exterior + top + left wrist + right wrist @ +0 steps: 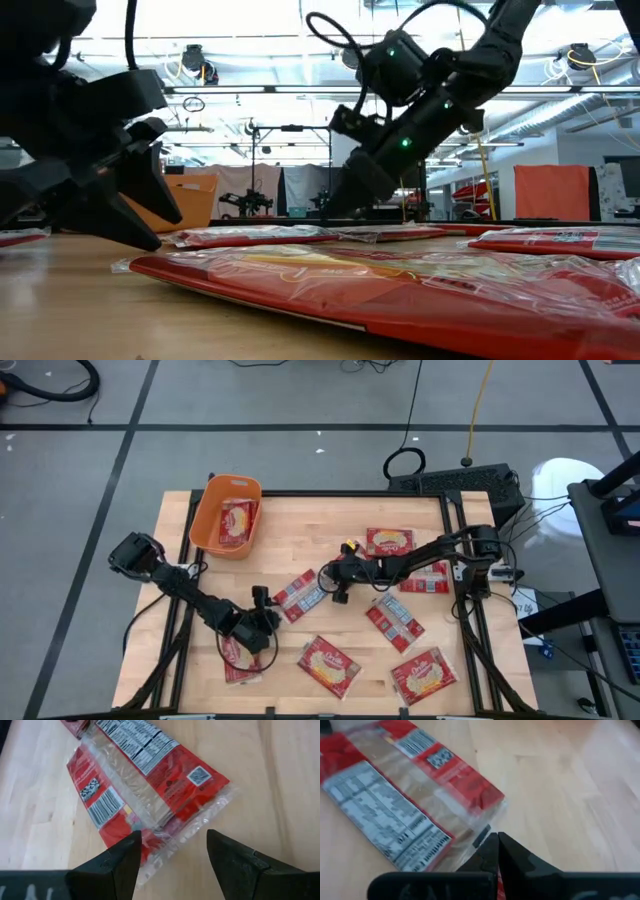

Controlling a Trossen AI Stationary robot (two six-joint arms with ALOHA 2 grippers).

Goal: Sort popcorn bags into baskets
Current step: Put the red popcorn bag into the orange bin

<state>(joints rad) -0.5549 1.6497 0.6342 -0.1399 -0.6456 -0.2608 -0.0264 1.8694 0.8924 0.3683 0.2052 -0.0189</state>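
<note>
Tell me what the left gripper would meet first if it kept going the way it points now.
Probably the label-side-up popcorn bag lying mid-table: the open left gripper points at its near clear-plastic edge, though the depth is uncertain.

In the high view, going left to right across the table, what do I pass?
Orange basket with popcorn bags inside → left gripper → silver-side bag at the centre → right gripper → bag with the oval picture near the far edge → bag at the near right corner.
</note>
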